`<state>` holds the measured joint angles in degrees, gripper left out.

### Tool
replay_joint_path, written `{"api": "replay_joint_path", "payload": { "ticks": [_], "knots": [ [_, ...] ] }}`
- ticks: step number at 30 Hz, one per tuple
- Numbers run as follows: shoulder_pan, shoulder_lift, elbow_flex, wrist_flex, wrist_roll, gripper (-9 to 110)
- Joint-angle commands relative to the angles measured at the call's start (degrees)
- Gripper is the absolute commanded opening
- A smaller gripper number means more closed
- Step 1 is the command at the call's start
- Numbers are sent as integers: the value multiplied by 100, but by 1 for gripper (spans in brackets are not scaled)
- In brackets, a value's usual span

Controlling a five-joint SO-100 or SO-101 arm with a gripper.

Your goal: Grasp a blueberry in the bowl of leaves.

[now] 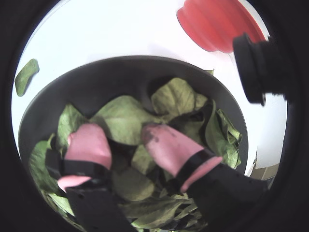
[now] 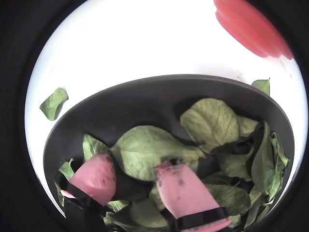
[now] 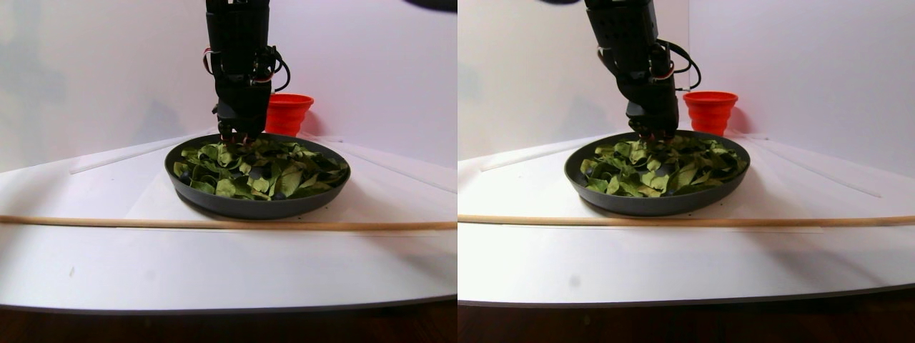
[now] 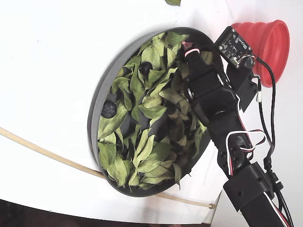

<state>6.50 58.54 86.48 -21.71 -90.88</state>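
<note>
The dark-grey bowl [image 4: 94,111] is full of green leaves [image 4: 151,111]. Two dark round blueberries show among them in the fixed view, one [image 4: 109,109] near the bowl's left rim and one [image 4: 146,68] higher up. My gripper [image 4: 189,53] is down among the leaves at the bowl's upper right edge, apart from both berries. In both wrist views its pink fingertips [image 1: 89,142] [image 2: 181,188] stand apart. Only leaves [image 1: 123,118] and dark gaps lie between them. The gripper [image 1: 124,140] [image 2: 136,171] is open and holds nothing. In the stereo pair view it [image 3: 234,139] touches the leaves at the bowl's [image 3: 257,206] back.
A red ribbed cup [image 4: 265,42] [image 3: 288,111] stands just beyond the bowl, close to the arm. A thin wooden stick [image 3: 214,224] [image 4: 47,153] lies across the white table in front of the bowl. A loose leaf [image 1: 25,75] [image 2: 53,102] lies outside the rim.
</note>
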Motion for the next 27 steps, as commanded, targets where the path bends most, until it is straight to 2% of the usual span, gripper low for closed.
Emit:
{"api": "replay_joint_path", "payload": {
  "ticks": [1,21,27],
  "knots": [
    [114,123,-369,-18,9,16],
    [141,-176,-343,-9,0,17],
    [141,-167,-281,70,-35,14]
  ]
}}
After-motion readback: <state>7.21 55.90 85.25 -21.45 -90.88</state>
